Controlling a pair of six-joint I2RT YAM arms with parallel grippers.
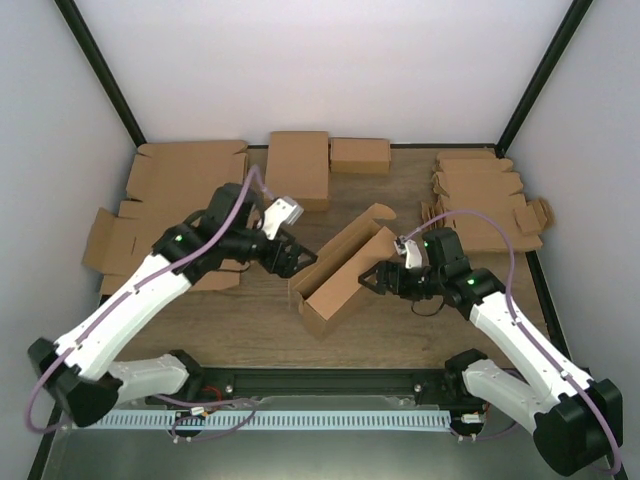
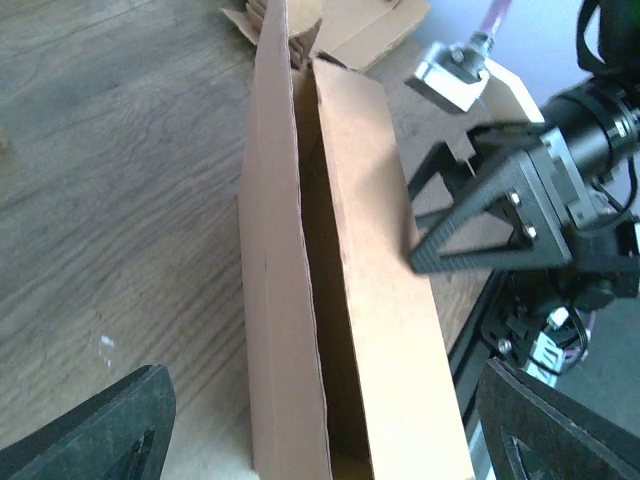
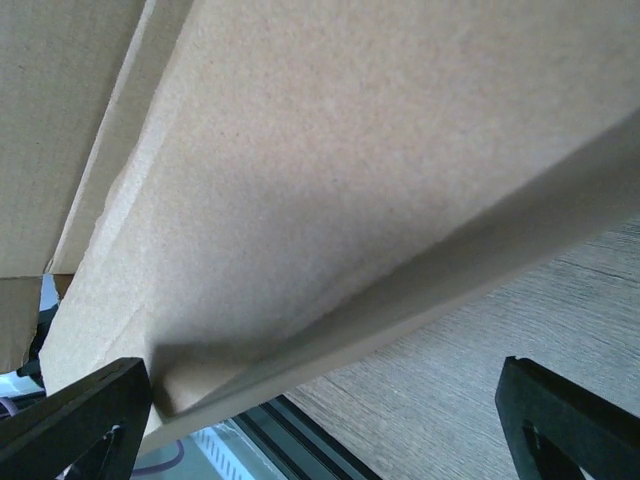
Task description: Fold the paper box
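Note:
The paper box (image 1: 340,265) lies diagonally mid-table as a long brown open trough with a rounded flap raised at its far end. My left gripper (image 1: 293,262) stands open beside its left long wall. In the left wrist view the box (image 2: 370,250) runs away from me, and its near end sits between the wide-apart jaws of the left gripper (image 2: 320,445) without being pinched. My right gripper (image 1: 370,277) is open at the box's right wall, also seen as the right gripper (image 2: 470,230). In the right wrist view the cardboard wall (image 3: 350,150) fills the frame above the open right gripper (image 3: 320,430).
A large flat die-cut blank (image 1: 190,170) and smaller cardboard pieces (image 1: 115,240) lie at the back left. Two folded boxes (image 1: 298,168) (image 1: 360,155) stand at the back. A stack of notched blanks (image 1: 480,195) sits at the back right. A black rail (image 1: 330,385) runs along the near edge.

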